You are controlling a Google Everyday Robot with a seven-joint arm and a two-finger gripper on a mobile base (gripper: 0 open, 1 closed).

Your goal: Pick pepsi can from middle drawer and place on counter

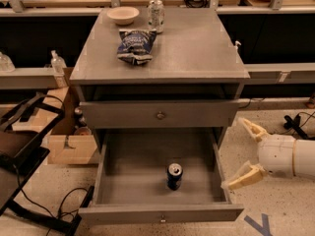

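The pepsi can, dark blue with a silver lid, stands upright inside the pulled-out grey drawer, near its front middle. The gripper is to the right of the drawer, just outside its right wall, with its two tan fingers spread wide and pointing left. It is empty and apart from the can. The counter is the grey cabinet top above.
On the counter lie a blue chip bag, a white bowl and a silver-white can. A shut drawer sits above the open one. A cardboard box and black chair frame are at left.
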